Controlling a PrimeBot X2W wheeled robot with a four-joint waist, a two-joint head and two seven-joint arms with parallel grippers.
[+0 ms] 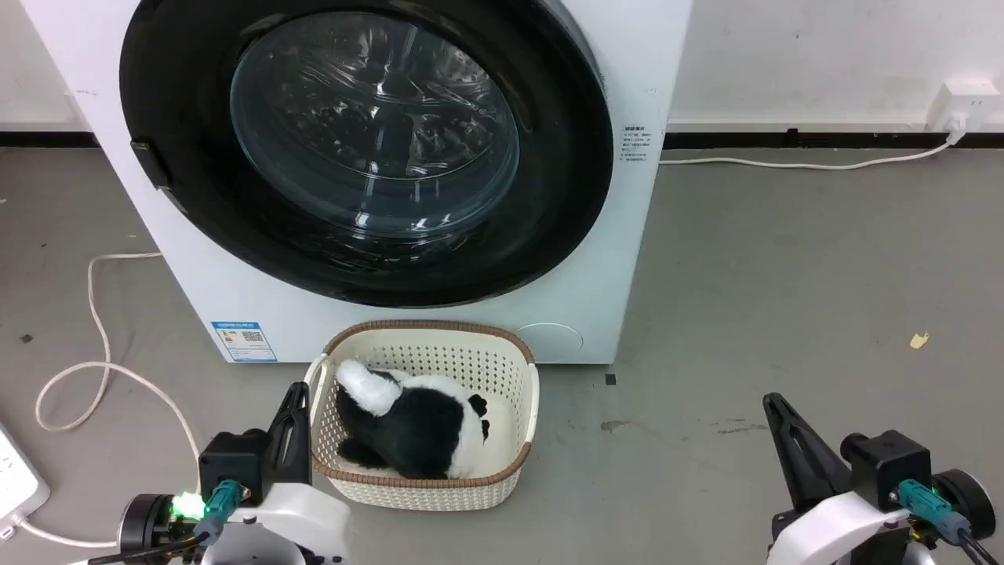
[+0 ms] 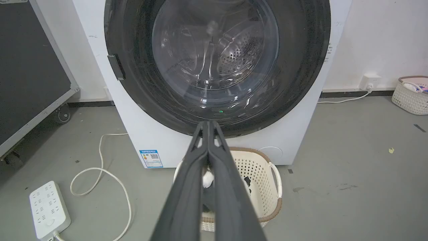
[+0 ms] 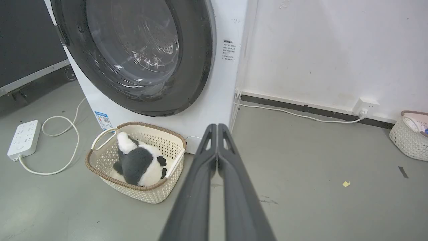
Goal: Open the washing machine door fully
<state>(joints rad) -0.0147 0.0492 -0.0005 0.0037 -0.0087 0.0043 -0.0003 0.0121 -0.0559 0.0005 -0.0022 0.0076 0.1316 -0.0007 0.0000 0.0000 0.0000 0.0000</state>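
Observation:
The washing machine door (image 1: 369, 141) is a big round one with a glossy black rim and a bulging clear window; it lies flat against the white machine (image 1: 596, 259), closed. A small black block sits on its left rim. The door also fills the top of the left wrist view (image 2: 217, 63) and shows at an angle in the right wrist view (image 3: 133, 53). My left gripper (image 1: 296, 390) rests low at the lower left, shut and empty, its tips (image 2: 208, 123) pressed together. My right gripper (image 1: 771, 400) is low at the lower right, shut and empty (image 3: 217, 125).
A cream basket (image 1: 427, 345) holding a black-and-white plush toy (image 1: 416, 424) stands on the floor right before the machine, beside my left gripper. A white cable (image 1: 94, 361) and a power strip (image 2: 48, 209) lie at the left. A second basket (image 3: 408, 134) stands by the right wall.

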